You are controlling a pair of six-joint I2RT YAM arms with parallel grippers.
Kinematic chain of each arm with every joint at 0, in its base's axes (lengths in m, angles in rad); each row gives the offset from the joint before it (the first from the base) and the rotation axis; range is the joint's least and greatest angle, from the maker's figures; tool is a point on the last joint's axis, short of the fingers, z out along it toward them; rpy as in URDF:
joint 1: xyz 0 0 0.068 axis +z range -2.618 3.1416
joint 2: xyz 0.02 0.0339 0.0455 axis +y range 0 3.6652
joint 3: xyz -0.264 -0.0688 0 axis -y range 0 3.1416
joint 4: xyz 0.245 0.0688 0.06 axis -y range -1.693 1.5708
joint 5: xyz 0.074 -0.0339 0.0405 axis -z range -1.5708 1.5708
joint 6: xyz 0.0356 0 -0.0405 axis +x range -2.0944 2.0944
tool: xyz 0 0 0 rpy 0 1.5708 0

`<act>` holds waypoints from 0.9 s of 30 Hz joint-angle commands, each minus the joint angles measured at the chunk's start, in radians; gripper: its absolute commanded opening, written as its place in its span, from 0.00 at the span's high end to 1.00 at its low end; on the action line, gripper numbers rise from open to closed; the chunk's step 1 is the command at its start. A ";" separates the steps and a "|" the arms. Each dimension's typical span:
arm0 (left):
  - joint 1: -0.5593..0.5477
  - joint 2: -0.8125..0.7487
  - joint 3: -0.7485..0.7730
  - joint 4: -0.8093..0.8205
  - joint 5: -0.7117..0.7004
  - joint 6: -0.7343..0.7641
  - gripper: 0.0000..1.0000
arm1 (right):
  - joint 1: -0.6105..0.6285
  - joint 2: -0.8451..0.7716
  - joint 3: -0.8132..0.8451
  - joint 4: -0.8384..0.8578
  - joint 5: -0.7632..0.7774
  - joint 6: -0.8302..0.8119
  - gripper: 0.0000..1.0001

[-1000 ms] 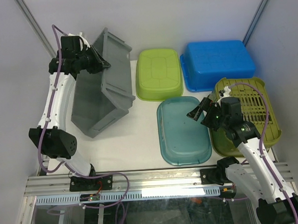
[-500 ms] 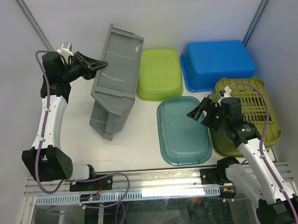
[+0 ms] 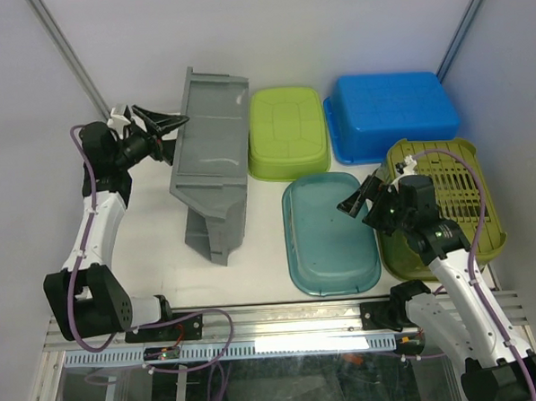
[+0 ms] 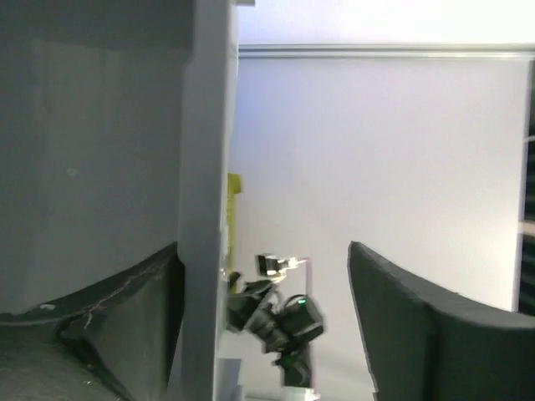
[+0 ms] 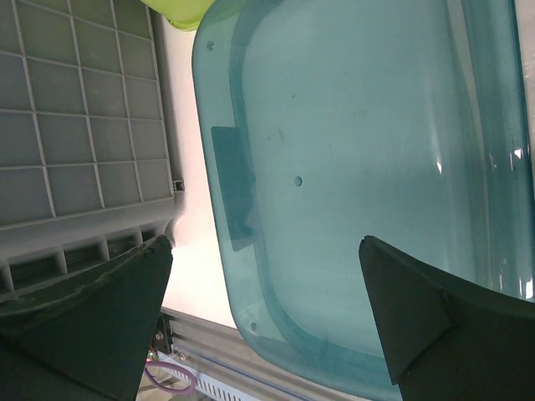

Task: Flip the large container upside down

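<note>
Five bins are on the white worktop (image 3: 262,255). The large grey container (image 3: 211,181) is at the left side and is tipped on its side, neither upright nor fully inverted. Its long rim runs along the left, towards the left arm. Its gridded underside faces right, as the right wrist view shows, and its near end rests on the worktop. The left gripper (image 3: 173,132) is level with the far part of that rim with its fingers (image 4: 418,334) spread wide and released. In the left wrist view the grey rim passes upright between them, close against one finger and well clear of the other. No grip on it is evident. A lime green tub (image 3: 287,132) lies just beside the grey container on the right, and a blue tub (image 3: 391,111) is further right at the back. A teal tub (image 3: 328,233) lies in front of the lime one, near the grey container but apart from it. An olive slotted basket (image 3: 452,200) touches the teal tub's right edge. The right gripper (image 3: 362,195) hangs over the teal tub, fingers released and holding nothing.
</note>
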 commanded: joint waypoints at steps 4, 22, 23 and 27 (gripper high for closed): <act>0.053 -0.121 0.128 -0.305 -0.070 0.330 0.01 | 0.001 -0.035 0.034 -0.003 0.007 -0.025 0.01; 0.045 -0.111 0.408 -0.974 -0.648 1.047 0.01 | -0.001 -0.010 0.001 0.047 -0.029 -0.033 0.01; 0.039 -0.117 0.402 -0.973 -0.673 1.055 0.01 | -0.001 -0.008 0.002 0.050 -0.030 -0.033 0.01; -0.006 -0.138 0.403 -0.970 -0.849 1.109 0.01 | 0.000 -0.001 0.009 0.053 -0.032 -0.035 0.01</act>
